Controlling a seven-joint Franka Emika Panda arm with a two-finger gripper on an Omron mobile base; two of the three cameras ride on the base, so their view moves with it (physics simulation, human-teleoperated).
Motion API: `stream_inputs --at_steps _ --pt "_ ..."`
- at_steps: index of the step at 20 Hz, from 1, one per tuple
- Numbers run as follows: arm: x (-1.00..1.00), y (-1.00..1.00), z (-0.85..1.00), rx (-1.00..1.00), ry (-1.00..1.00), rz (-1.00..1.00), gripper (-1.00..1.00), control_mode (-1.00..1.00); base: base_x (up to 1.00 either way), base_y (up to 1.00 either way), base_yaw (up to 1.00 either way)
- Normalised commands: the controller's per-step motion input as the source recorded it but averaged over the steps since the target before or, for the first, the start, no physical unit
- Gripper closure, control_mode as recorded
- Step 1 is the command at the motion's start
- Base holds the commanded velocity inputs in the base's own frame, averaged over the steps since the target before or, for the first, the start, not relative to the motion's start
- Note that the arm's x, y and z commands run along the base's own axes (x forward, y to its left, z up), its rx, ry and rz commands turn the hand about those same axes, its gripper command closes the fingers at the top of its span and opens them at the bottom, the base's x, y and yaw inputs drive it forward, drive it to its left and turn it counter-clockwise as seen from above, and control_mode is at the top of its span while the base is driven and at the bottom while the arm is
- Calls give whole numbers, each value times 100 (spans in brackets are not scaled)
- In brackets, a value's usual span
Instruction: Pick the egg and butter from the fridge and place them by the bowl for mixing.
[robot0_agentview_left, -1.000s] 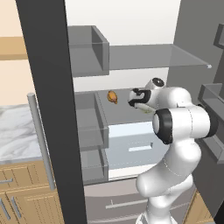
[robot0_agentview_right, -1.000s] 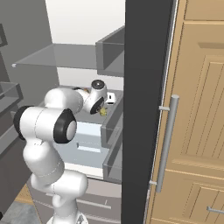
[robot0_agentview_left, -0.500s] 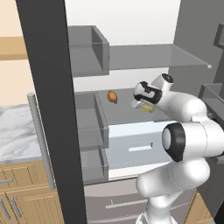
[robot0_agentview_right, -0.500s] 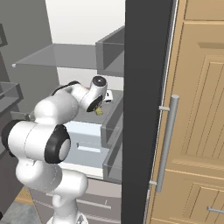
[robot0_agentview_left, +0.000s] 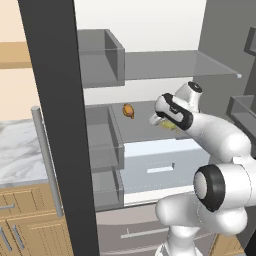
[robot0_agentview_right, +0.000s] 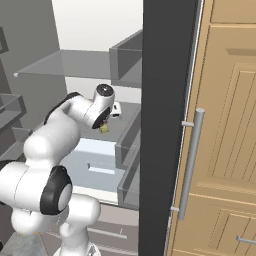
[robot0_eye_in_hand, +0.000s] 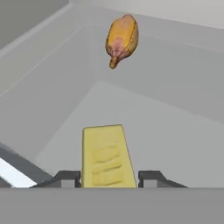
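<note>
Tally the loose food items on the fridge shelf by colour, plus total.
Yellow: 1, the butter, between the pincer fingertips.
Orange-brown: 1, the lump further back on the shelf.
Total: 2

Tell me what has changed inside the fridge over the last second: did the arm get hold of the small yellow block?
The arm drew back over the grey shelf, and the gripper has closed on the small yellow butter block, a finger against each side. The orange-brown lump at the back stayed put, as did the fridge doors and bins.
</note>
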Motion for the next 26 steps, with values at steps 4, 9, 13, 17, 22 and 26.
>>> stream_inputs --at_steps 4,9,13,17,22,26 --pt "-56 11 34 1 0 0 100 -100 0 0 0" --pt "-55 2 27 0 0 0 100 -100 0 0 0" --pt "-58 0 15 0 0 0 100 -100 0 0 0" --pt "-52 5 1 0 0 0 100 -100 0 0 0" --pt "-18 4 0 0 0 0 100 -100 0 0 0" --pt "0 0 0 0 0 0 100 -100 0 0 0"
